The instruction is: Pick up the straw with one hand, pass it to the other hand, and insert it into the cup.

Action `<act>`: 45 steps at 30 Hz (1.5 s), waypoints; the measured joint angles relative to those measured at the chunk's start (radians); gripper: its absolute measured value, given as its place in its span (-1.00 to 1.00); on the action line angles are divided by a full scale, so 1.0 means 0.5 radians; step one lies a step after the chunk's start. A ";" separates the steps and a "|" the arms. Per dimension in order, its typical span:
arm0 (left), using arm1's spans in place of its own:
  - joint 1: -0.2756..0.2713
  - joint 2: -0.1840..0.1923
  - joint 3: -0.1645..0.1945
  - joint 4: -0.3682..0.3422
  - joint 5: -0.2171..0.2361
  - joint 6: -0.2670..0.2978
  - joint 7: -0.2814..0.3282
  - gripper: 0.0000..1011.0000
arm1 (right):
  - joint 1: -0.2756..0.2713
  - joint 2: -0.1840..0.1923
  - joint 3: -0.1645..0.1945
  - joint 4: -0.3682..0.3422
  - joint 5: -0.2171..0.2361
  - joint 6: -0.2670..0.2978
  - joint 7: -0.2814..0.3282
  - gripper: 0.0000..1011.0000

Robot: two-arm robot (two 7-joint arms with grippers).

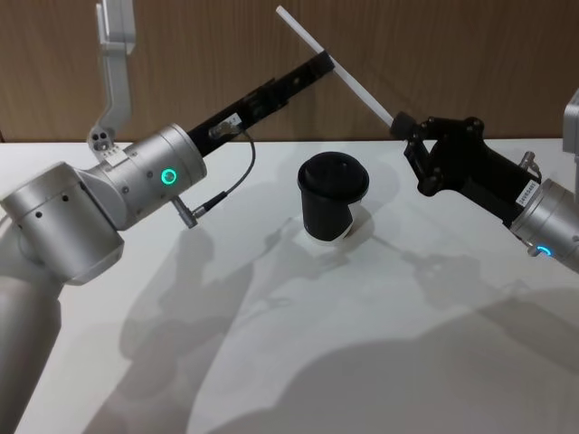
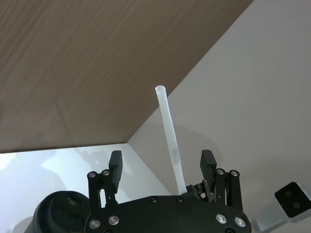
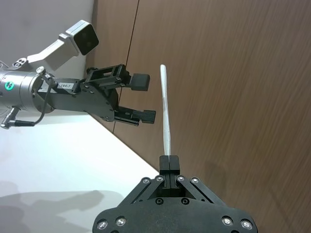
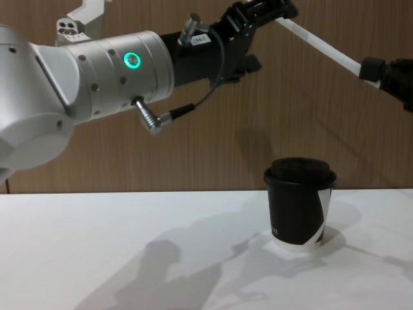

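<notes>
The cup stands upright on the white table, its domed lid on and the curved white patch low on its side (the chest view shows that patch best).

The straw is off the table, in the air above the cup and slightly behind it, against the wood-panelled wall. It slants, with its lower end out to the cup's right and its free end higher, over the cup's left side.

The right gripper, up and to the right of the cup, has its jaws closed on the lower end of the straw. Its wrist view shows the two tips pinched together around it.

The left gripper reaches in from the cup's left, well above the lid, and meets the straw partway along its length. Its jaws stand wide apart. In the left wrist view the straw rises through the gap between the fingers, touching neither (how deep it sits between them I cannot tell). The cup's lid shows at that picture's lower corner.
</notes>
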 joint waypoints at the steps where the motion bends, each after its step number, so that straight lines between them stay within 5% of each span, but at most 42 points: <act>1: -0.002 -0.003 0.001 0.004 -0.004 -0.001 0.000 0.98 | 0.000 0.000 0.000 0.000 0.000 0.000 0.000 -1.00; 45: -0.114 -0.096 0.043 0.186 -0.117 -0.085 -0.004 0.94 | 0.000 0.000 0.000 0.000 0.000 0.000 0.000 -1.00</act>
